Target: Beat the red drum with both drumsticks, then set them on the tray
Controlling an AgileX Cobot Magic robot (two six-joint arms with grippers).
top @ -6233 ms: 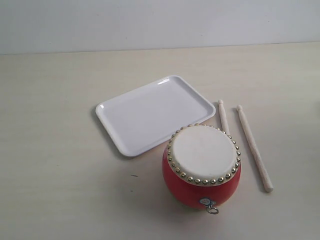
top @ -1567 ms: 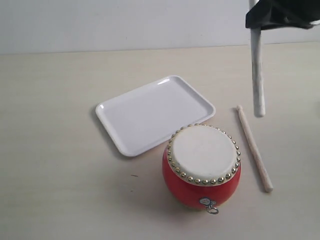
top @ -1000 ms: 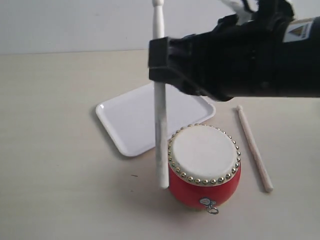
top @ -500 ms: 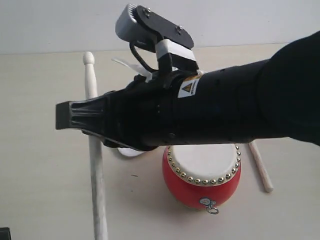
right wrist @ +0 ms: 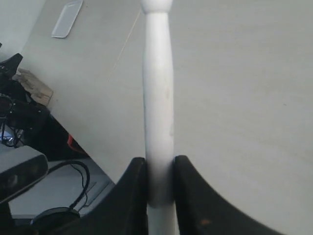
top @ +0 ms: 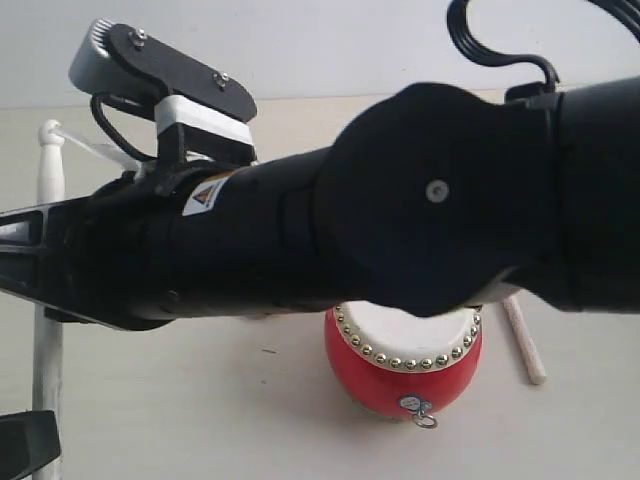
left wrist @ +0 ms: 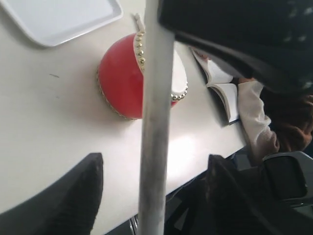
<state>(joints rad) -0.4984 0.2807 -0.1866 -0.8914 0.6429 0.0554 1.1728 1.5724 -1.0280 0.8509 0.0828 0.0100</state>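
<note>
The red drum [top: 405,365] [left wrist: 120,81] stands on the table, half hidden in the exterior view by my right arm, which reaches across to the far left. My right gripper [top: 22,250] [right wrist: 160,160] is shut on one of the drumsticks [top: 46,170] [right wrist: 158,98] and holds it upright. My left gripper [left wrist: 154,157] is open around that stick's lower part [left wrist: 155,147], with gaps on both sides. One of its fingers [top: 22,445] shows at the bottom left. The other drumstick [top: 525,350] lies right of the drum. The tray [left wrist: 58,19] lies beyond the drum; the arm hides it in the exterior view.
The table's edge runs close by in both wrist views. Past it are an open book [left wrist: 222,90], someone's sleeve [left wrist: 252,117], and cables with dark equipment [right wrist: 24,117]. A flat pale object [right wrist: 67,18] lies far off on the table.
My right arm has swung further left with the upright drumstick. My left gripper has opened and come in around the stick's lower part.
</note>
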